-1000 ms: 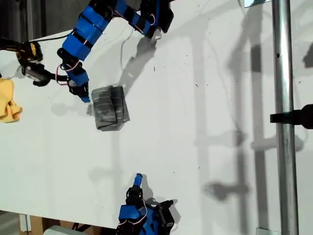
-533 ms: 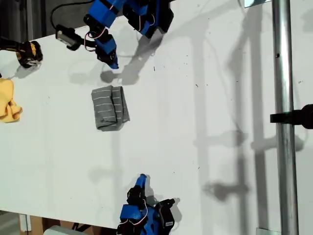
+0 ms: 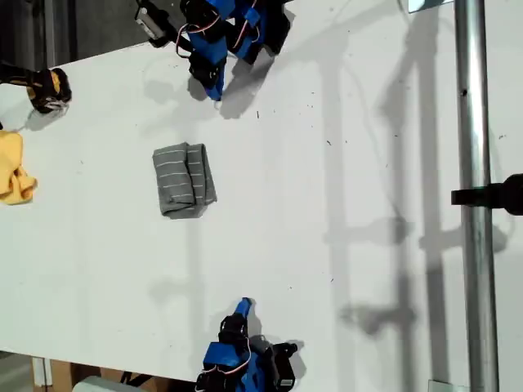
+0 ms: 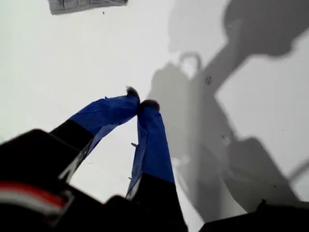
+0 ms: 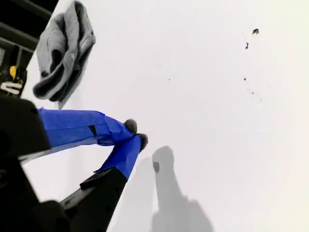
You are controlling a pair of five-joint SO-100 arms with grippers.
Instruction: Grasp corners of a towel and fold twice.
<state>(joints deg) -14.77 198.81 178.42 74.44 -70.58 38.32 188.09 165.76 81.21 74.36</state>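
The folded grey striped cloth towel (image 4: 87, 5) is cut by the first wrist view's edge; the crumpled yellow cloth (image 3: 12, 167) by the exterior view's left edge.

Folded cloth towel (image 3: 183, 180): showing grey with thin white parallel stripes.
Crumpled plain cloth (image 3: 14, 168): showing yellow, no pattern, at the exterior view's left edge.
Flat worktop (image 3: 343, 163): showing white, carrying grey shadows and a few dark specks.
My first end effector (image 4: 139, 103): wearing blue tape on its fingers, with dark tips.
My second end effector (image 5: 135, 133): wearing blue tape, dark tips too.
Upright metal pole (image 3: 472, 188): shining silver.
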